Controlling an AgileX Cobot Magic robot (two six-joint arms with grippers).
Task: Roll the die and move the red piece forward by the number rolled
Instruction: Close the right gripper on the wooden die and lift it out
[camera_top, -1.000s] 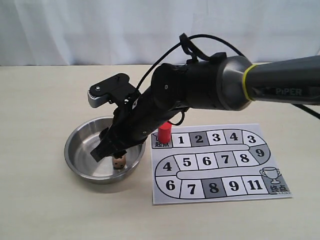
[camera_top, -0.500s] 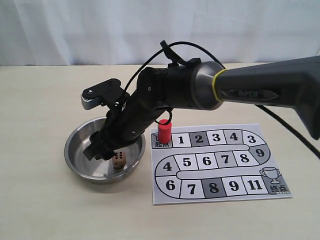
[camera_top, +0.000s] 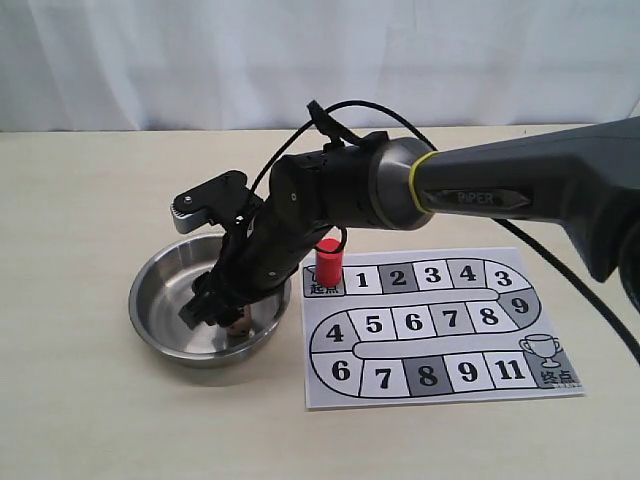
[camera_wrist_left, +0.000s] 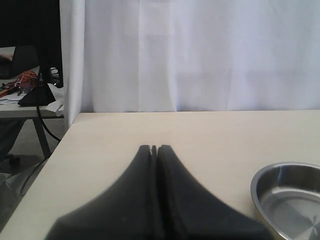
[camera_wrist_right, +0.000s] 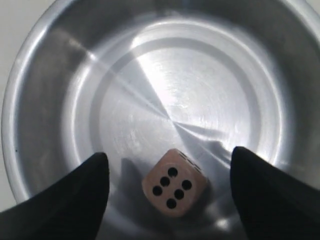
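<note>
Right gripper (camera_wrist_right: 169, 155) down inside bowl (camera_wrist_right: 45, 65), jaws apart. Die (camera_wrist_right: 173, 188) lies loose between its fingers, touching neither. Red piece (camera_top: 328, 262) stands just beside that arm, on board (camera_top: 440, 330). Left gripper (camera_wrist_left: 154, 148) pressed together, holding nothing.

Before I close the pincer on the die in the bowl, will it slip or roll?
Probably stiff: the die looks like solid wood. It sits cornerwise inside the right pincer, so it may twist first. On the polished bowl it could skid if nudged.
</note>
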